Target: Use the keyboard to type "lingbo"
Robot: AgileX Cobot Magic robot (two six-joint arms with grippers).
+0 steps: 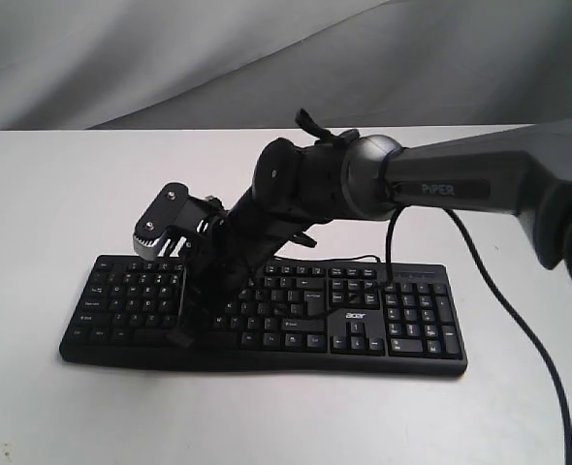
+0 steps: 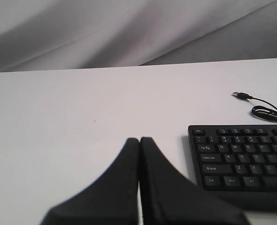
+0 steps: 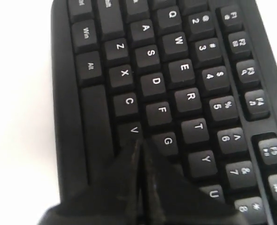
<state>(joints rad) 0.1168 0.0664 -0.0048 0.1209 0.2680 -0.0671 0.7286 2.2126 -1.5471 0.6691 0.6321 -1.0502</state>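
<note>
The black keyboard [image 1: 364, 320] lies on the white table, with its acer logo to the right of centre. My right arm reaches across it, and my right gripper [image 1: 182, 337] points down onto the left half of the keys. In the right wrist view the keyboard [image 3: 176, 84] fills the middle and right of the frame. There my right gripper [image 3: 139, 143] is shut, its tips down on the keys just past V and beside G; the key under them is hidden. My left gripper [image 2: 139, 139] is shut and empty, over bare table left of the keyboard [image 2: 242, 159]. It does not show in the exterior view.
The keyboard's thin black USB cable [image 2: 265, 110] lies coiled behind it, plug loose on the table. A black arm cable [image 1: 519, 320] trails over the table at the right. A grey cloth backdrop [image 1: 170, 58] hangs behind the white table [image 1: 53, 194].
</note>
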